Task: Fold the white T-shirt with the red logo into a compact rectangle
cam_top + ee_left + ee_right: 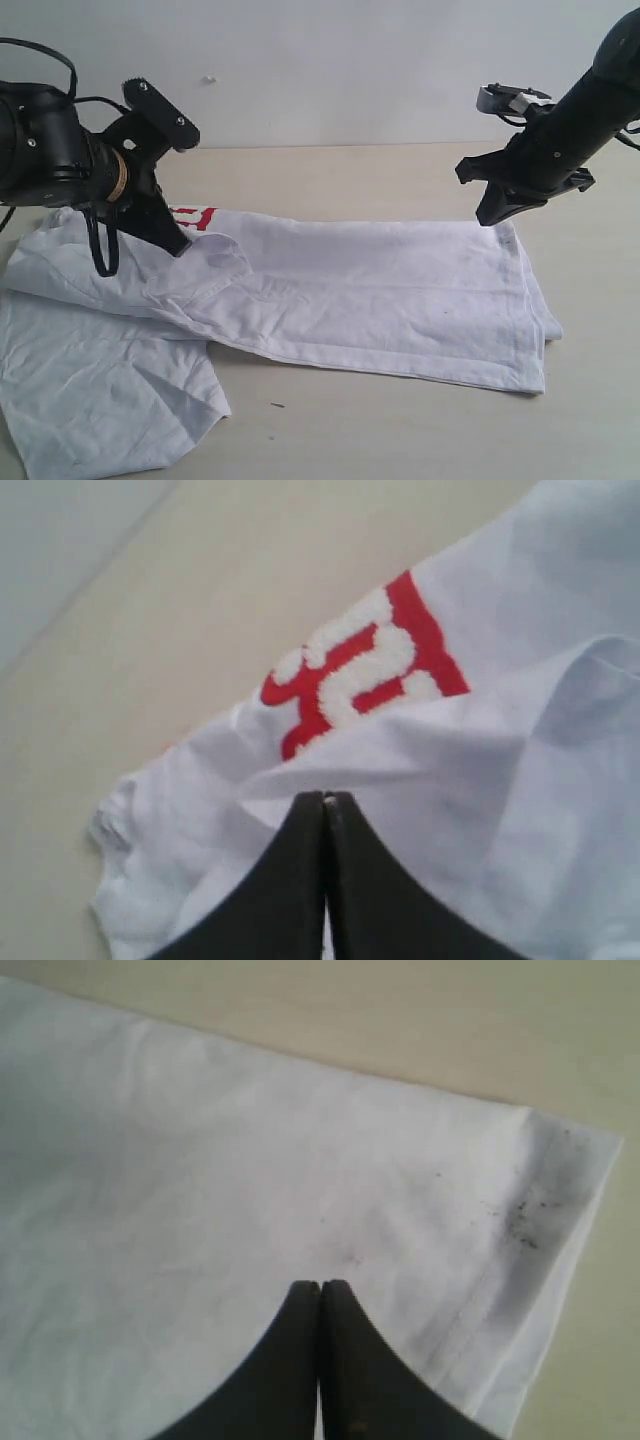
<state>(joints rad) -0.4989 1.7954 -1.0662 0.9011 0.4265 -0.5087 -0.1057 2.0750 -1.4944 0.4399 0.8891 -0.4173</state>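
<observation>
Wrinkled cotton white T-shirt [380,290] folded long on matte tan surface [400,430]; fuzzy red logo [360,670] (half hidden). Left tool [179,246] closed at a fold, right tool [491,217] closed above the hem.

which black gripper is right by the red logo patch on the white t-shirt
The black left gripper: its shut tips sit beside the red logo patch; the right gripper is over the plain hemmed end of the white T-shirt.

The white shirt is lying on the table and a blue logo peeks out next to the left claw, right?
Not quite. The logo is red, not blue, with fuzzy white letters; the left wrist view shows it. The rest holds: the white shirt lies on the table, and the logo peeks out beside the left claw.
</observation>
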